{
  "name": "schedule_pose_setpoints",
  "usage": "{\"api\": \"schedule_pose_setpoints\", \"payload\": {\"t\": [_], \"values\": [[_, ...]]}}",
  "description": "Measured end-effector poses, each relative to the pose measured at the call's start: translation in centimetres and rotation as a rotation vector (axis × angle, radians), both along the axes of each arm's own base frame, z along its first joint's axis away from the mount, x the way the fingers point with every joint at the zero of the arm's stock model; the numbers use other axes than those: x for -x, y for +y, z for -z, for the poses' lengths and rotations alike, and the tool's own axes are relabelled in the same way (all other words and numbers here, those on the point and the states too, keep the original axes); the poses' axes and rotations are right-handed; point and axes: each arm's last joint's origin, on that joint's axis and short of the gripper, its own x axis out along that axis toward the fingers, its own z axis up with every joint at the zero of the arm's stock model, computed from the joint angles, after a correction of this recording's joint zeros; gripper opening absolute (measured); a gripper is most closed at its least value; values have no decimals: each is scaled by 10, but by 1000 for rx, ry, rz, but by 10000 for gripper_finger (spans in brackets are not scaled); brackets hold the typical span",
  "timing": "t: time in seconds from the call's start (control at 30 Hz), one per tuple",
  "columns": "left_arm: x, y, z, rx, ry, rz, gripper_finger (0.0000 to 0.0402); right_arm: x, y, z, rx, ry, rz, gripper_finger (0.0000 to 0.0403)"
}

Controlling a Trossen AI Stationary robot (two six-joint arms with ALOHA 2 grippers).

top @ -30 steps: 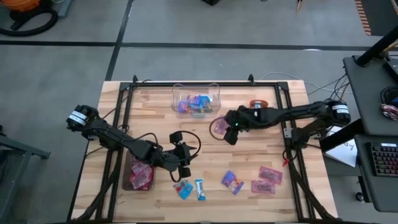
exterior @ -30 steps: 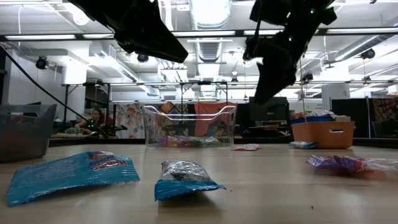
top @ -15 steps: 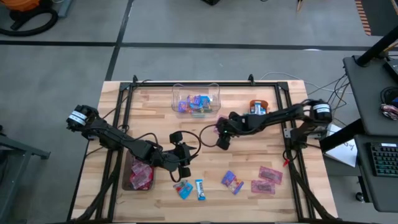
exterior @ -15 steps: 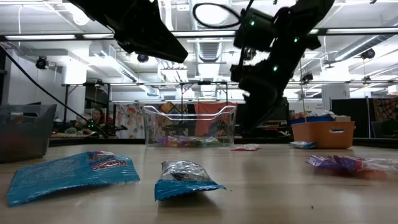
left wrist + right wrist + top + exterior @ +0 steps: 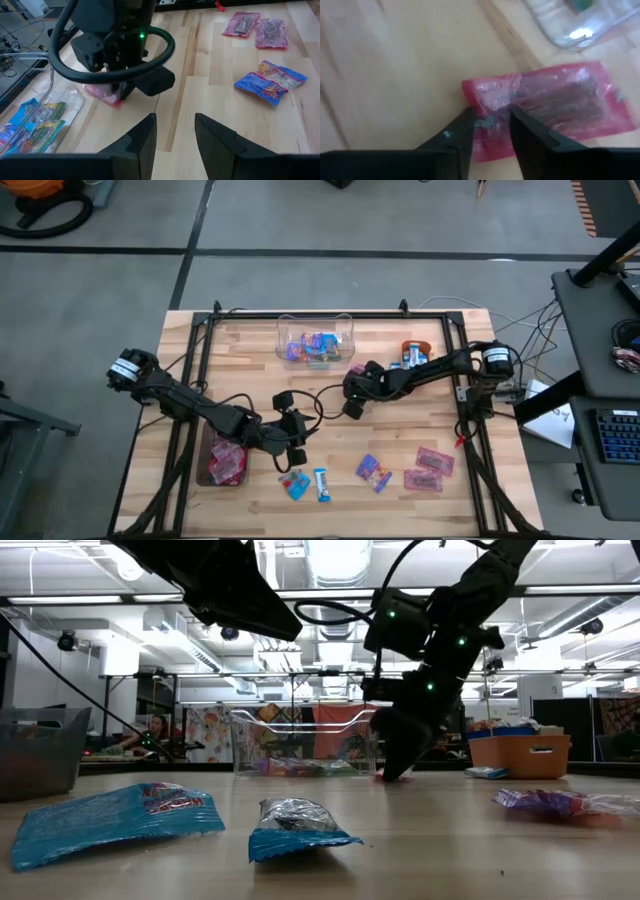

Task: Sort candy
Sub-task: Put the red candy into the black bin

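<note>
Left to right on the counter [image 5: 400, 435], high view: a dark bin [image 5: 224, 460] w/ pink candies, count unclear; the left tool [image 5: 296, 442] just beside it, hovering, fingers narrowly apart w/ nothing between. Below it, 2 blue candies [image 5: 305, 483] side by side near the front edge. At the back, 1 clear box [image 5: 315, 340] w/ several blue/purple candies, too jumbled to count. Mid-counter, the right tool [image 5: 351, 402] is down on 1 pink candy [image 5: 545, 112]; in the right wrist view the fingertips [image 5: 462, 127] stand a narrow gap apart w/ the wrapper's edge between them, not yet pinched, packet lying flat on the wood. Next: 1 blue-purple candy [image 5: 374, 473], then 2 pink candies [image 5: 430, 468] toward the right front. 1 orange bowl [image 5: 415, 352] at the right back.

Surface: pale wood planks, black rails along the sides. Room: grey floor w/ dark lines; in the low view, ceiling strip lights, shelving, and a seated person [image 5: 155, 732] far off at left.
</note>
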Motion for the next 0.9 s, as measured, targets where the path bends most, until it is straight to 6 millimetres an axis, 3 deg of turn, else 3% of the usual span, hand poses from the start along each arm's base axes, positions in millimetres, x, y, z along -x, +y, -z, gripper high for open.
{"api": "schedule_pose_setpoints", "payload": {"t": [0.17,0.23,0.43,0.6,0.77,0.9], "values": [[0,0,0,0,0,0,118,-2,5,1,-150,-24,-45,31],[0,0,0,0,0,0,118,-2,14,-2,-206,-39,-55,18],[0,0,0,0,0,-1,118,-1,47,-15,-313,-77,-127,10],[0,0,0,0,0,-1,118,14,66,-35,-402,2,-214,9],[0,0,0,-1,2,-1,118,32,72,-50,-409,74,-166,17],[2,-1,2,-12,31,8,118,40,71,-62,-423,65,-114,45]]}}
